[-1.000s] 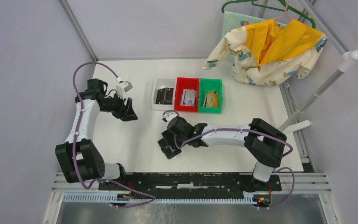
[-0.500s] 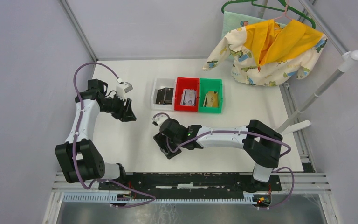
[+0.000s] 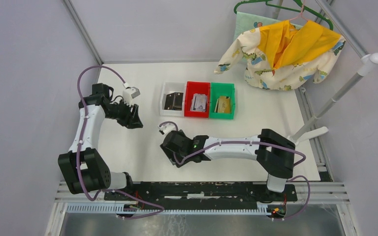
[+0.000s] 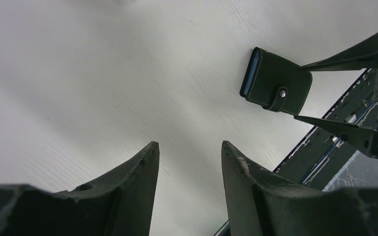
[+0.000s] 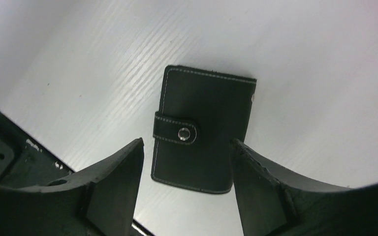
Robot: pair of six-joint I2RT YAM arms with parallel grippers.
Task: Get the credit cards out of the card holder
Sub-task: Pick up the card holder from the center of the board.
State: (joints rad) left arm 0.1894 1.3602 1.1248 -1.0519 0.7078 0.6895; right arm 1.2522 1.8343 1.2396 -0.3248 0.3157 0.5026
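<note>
Right wrist view is showing the card holder (image 5: 202, 130) lying flat and shut on the white worktop (image 5: 325, 59), its tab lying across the cover and ending at a round metal snap. Pale stitching is running along its edges. The right pincer (image 5: 186, 142) is hanging over it with its fingers spread wide, one on each side of the holder and gripping nothing; whether either finger is touching leather, I cannot tell. A black rail (image 5: 0, 147) is marking the near edge of the worktop just beside the holder.

From the left wrist, the holder (image 4: 275, 81) is showing a blue-grey strip along one side. The left pincer (image 4: 189, 145) is standing partly open and empty over bare worktop.

In the top external view, the left pincer (image 3: 135, 120) is sitting well apart from the right pincer (image 3: 174, 155), with open surface lying between them. Three bins are standing side by side nearer the far edge: a white bin (image 3: 163, 101), a red bin (image 3: 198, 85) and a green bin (image 3: 222, 86). The credit cards (image 3: 223, 104) are lying in them, black in the white, silvery-grey in the red, tan-gold in the green; their print is too small to read. Bare worktop is separating the bins from the holder. A patterned garment (image 3: 285, 49) is hanging at the far right corner.
</note>
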